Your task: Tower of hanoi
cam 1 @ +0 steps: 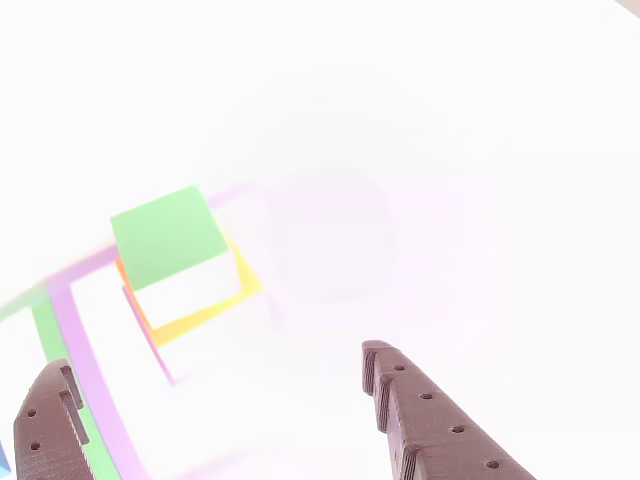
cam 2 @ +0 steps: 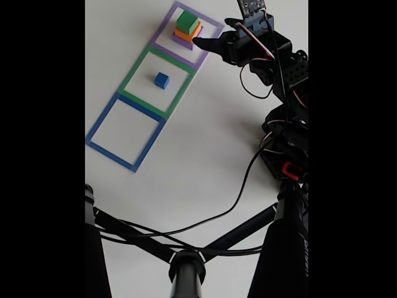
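Four blocks are showing in the fixed view. Three are sitting stacked inside the purple tape square [cam 2: 213,26] near the far edge of the desk [cam 2: 205,161]: a green block [cam 2: 186,22] on top, an orange-yellow block [cam 2: 190,33] under it and a purple block [cam 2: 180,40] at the bottom. The fourth, a small blue cube [cam 2: 162,80], is sitting alone inside the green tape square [cam 2: 133,72]. A third outline, the blue tape square [cam 2: 102,118], is lying nearest the camera. The gripper [cam 2: 200,42] is hovering just beside the stack. In the washed-out other view, its two brown fingers [cam 1: 420,410] are standing apart, gripping nothing, with the green block [cam 1: 168,238] beyond them.
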### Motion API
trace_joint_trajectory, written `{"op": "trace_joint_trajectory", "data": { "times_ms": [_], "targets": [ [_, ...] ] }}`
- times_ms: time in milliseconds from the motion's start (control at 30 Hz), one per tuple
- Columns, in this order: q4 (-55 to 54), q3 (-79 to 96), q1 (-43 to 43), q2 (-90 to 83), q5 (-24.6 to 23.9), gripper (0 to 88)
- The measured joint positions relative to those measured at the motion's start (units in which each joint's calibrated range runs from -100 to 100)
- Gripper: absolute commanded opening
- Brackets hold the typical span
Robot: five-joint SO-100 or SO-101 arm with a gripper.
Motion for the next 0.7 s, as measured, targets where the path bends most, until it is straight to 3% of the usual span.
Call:
{"op": "trace_joint_trajectory", "data": {
  "times_ms": [333, 700],
  "targets": [
    [-27.77, 1.13, -1.56, 21.87, 0.0, 33.4],
    [-40.13, -0.44, -4.34, 34.53, 0.0, 33.1]
  ]
}}
